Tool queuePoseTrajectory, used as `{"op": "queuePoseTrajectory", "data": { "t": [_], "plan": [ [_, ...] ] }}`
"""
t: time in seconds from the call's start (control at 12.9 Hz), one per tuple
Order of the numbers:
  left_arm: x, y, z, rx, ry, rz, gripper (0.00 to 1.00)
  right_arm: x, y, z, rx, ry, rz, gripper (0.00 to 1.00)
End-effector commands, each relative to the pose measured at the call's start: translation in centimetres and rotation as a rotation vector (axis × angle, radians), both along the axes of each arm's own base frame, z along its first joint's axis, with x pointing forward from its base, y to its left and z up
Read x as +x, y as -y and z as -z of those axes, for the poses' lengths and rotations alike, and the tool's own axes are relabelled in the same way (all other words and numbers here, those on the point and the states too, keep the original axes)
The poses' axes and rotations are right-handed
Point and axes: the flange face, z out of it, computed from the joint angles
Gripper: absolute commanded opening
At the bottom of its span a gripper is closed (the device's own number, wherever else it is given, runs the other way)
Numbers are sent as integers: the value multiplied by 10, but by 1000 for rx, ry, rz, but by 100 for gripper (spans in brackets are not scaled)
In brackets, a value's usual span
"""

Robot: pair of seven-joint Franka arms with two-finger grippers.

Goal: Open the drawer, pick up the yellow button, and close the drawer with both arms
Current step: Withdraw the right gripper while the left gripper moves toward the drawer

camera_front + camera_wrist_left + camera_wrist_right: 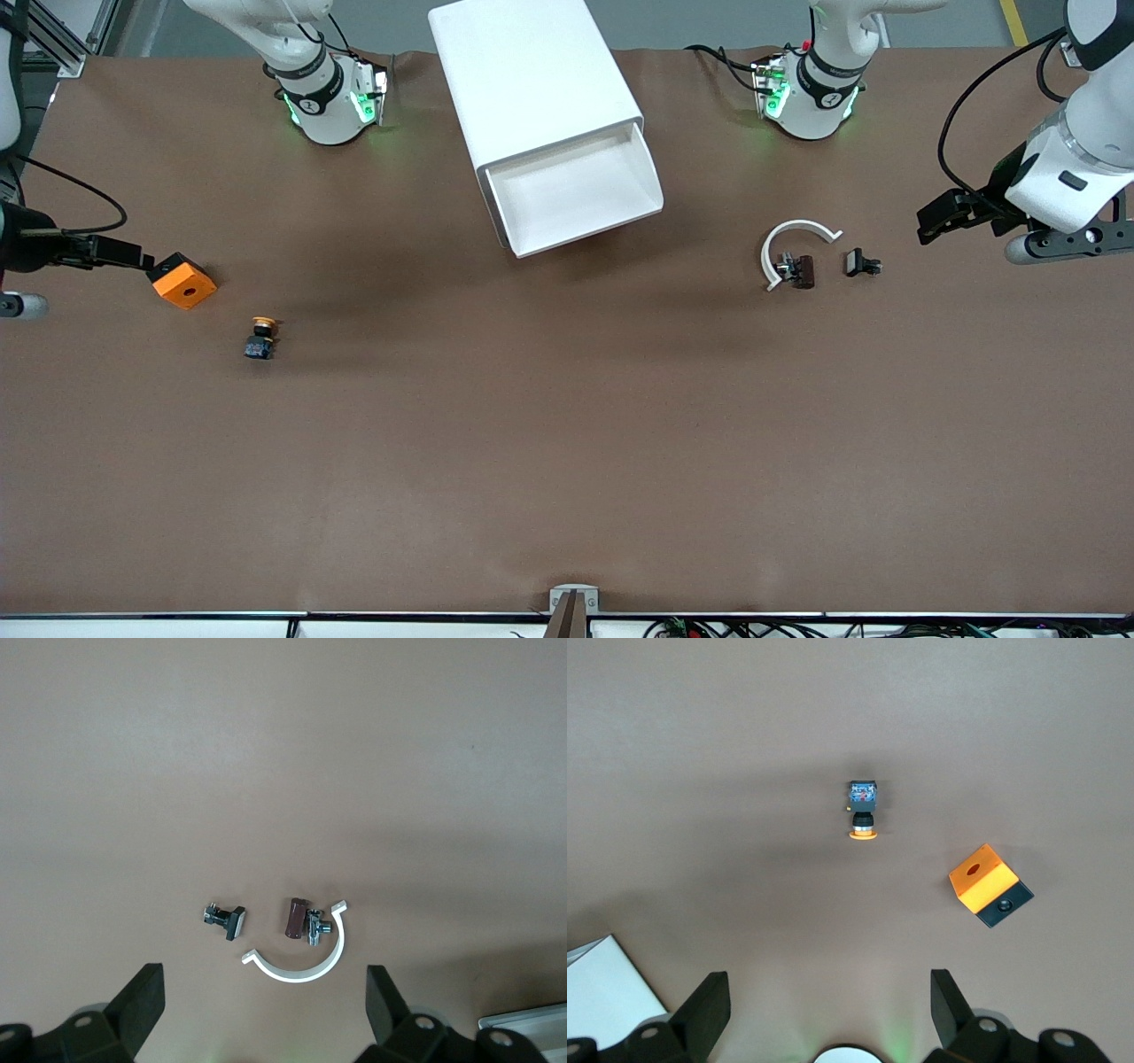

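The drawer [580, 190] stands pulled out of the white cabinet [532, 75], and its white tray shows nothing inside. The button [260, 338] lies on the table toward the right arm's end, orange cap and dark body, also in the right wrist view [862, 811]. My right gripper [828, 978] hangs open and empty, high over the table by the orange block. At the left arm's end of the table, my left gripper [266, 973] hangs open and empty over the table beside the white ring. Neither touches anything.
An orange block [183, 281] with a black hole sits a little farther from the front camera than the button. A white curved ring [791, 248] with a brown part [802, 271] and a small black part [859, 263] lies toward the left arm's end.
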Motion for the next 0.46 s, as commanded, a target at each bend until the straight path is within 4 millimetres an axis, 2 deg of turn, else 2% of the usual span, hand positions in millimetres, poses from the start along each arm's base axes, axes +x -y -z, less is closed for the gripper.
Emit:
{"op": "queuePoseTrajectory", "data": {
  "t": [0.0, 0.31, 0.39],
  "plan": [
    [3, 3, -5, 19, 23, 23, 100, -2, -2, -30, -10, 2, 23, 100],
    [16, 8, -5, 8, 27, 25, 100, -3, -4, -69, -103, 13, 1, 100],
    [17, 11, -4, 5, 31, 11, 100, -3, -5, -72, -104, 16, 0, 100]
  ]
}}
